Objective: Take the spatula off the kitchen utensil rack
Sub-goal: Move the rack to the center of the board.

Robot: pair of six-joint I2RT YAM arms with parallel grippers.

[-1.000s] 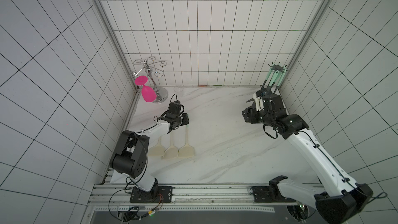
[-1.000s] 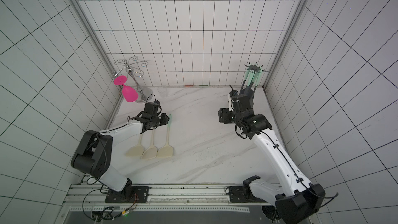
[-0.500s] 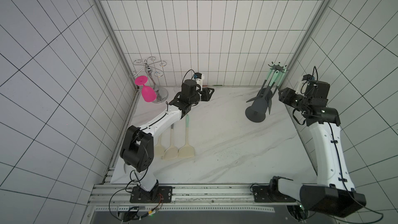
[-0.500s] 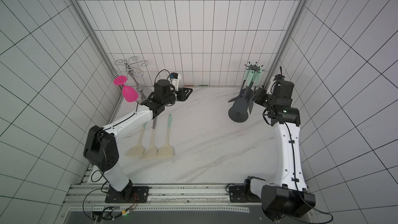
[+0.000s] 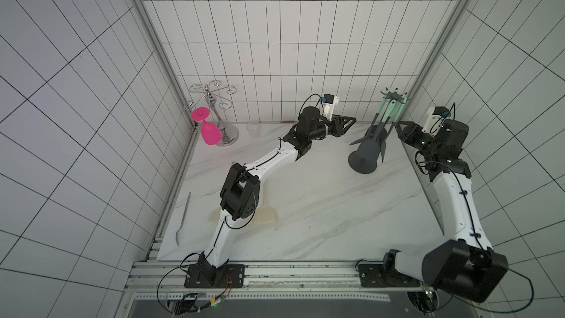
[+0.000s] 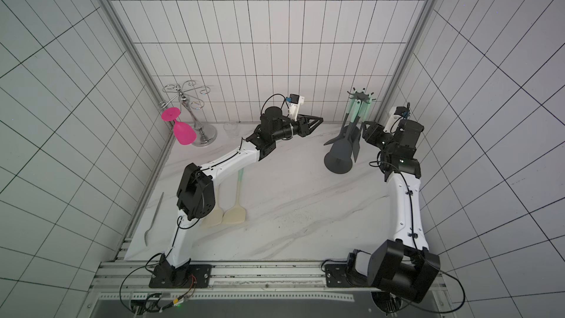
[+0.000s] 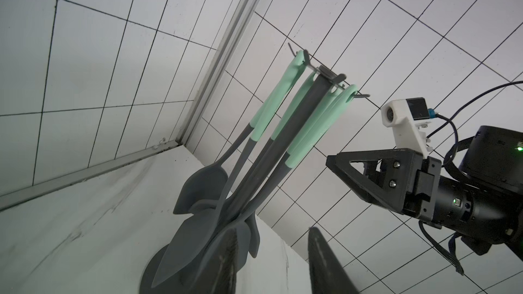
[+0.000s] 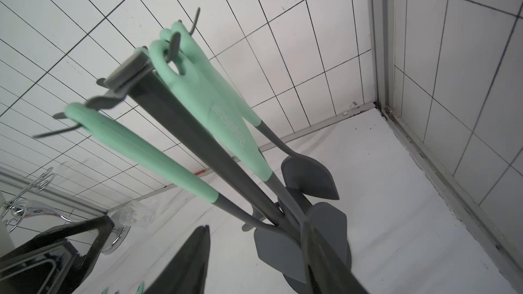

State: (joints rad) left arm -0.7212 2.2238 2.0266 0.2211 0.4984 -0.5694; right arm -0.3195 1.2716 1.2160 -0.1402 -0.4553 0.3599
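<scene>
Both grippers parted, empty: left gripper [image 5: 351, 120] at nine o'clock of kitchen utensil rack [image 5: 363, 162], right gripper [image 5: 399, 124] at three; mint-handled utensils [image 5: 380, 113] hanging.

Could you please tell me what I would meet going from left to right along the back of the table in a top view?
In order: pink glass, clear glass, left hand, utensil rack, right hand. The chrome glass holder overlaps the pink glass, so it is left out.

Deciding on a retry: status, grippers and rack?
Left gripper and right gripper open, empty, either side of kitchen utensil rack. Mint-handled utensils hang on its hooks, none gripped. They crowd together low down.
</scene>
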